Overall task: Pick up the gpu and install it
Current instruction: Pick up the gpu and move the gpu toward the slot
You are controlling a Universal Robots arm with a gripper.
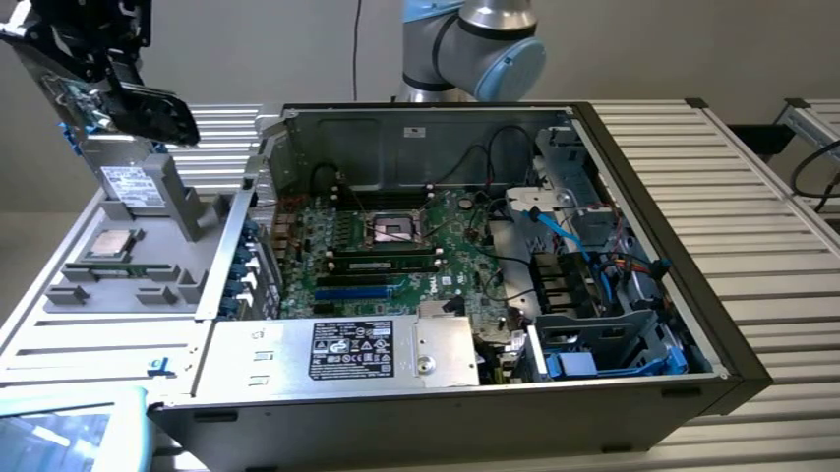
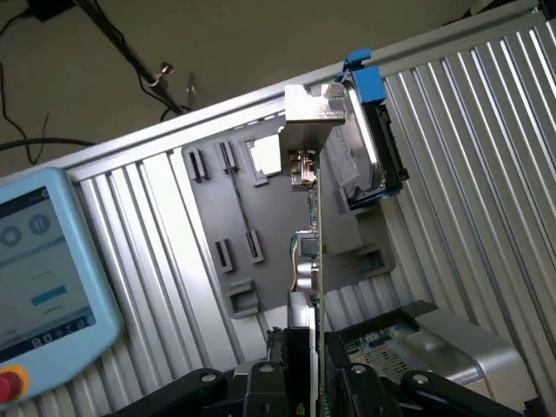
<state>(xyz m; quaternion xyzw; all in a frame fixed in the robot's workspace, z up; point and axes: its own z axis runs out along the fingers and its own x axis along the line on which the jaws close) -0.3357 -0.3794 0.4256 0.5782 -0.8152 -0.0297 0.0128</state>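
At the near left corner of the worktop (image 1: 774,197), a ribbed surface of aluminium slats, lies a teach pendant (image 1: 59,433) with a light blue rim and a lit screen. Behind it the open computer case (image 1: 630,398) takes up the middle of the worktop, its side panel off. The silver power supply (image 1: 354,349) with a black label sits along the near wall, and the green motherboard (image 1: 381,265) lies flat beyond it. Along the left edge, beside the case, lies a grey plastic tray (image 1: 132,285). It carries a square processor chip (image 1: 112,244) and, further back, a silver hard drive (image 1: 132,185) standing on edge with a white label. Over the far left corner, above the hard drive and apart from it, the gripper (image 1: 112,84) is clamped on the gpu (image 1: 155,116), holding it in the air. In the exterior view the card shows its black, round-cornered cooler face, tilted, with bright metal at the end toward the exterior view's left. In the wrist view it is seen edge-on. A thin green board edge (image 2: 318,261) rises from between the black fingers (image 2: 261,382), small components stand off one side, and a folded silver bracket (image 2: 314,113) caps the far end. At the far edge, behind the case, stands the robot arm (image 1: 473,44), grey with pale blue joint caps.
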